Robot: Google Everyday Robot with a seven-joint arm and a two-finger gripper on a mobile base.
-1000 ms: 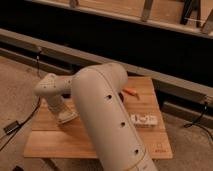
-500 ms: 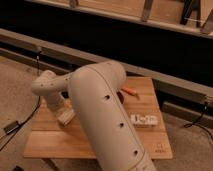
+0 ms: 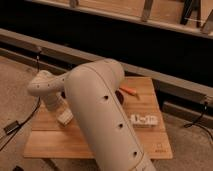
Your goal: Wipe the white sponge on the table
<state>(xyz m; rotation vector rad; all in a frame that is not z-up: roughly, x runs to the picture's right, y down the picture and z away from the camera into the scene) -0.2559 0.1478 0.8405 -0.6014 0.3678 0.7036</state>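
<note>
The table (image 3: 150, 145) is a light-brown wooden top on the floor. My big pale arm (image 3: 102, 110) crosses its middle and hides much of it. My gripper (image 3: 63, 118) points down at the table's left part, below a rounded wrist joint (image 3: 42, 86). A small off-white block shape (image 3: 65, 120) sits at its lower end, touching the wood. It may be the white sponge, but I cannot tell it apart from the gripper.
A lumpy white object with dark marks (image 3: 144, 120) lies on the right part of the table. A small orange item (image 3: 129, 91) lies near the far edge. Dark cables (image 3: 20, 125) trail on the floor at left. A long dark ledge (image 3: 165, 85) runs behind.
The wrist joint and gripper have shifted slightly left and up. The objects on the right have not moved.
</note>
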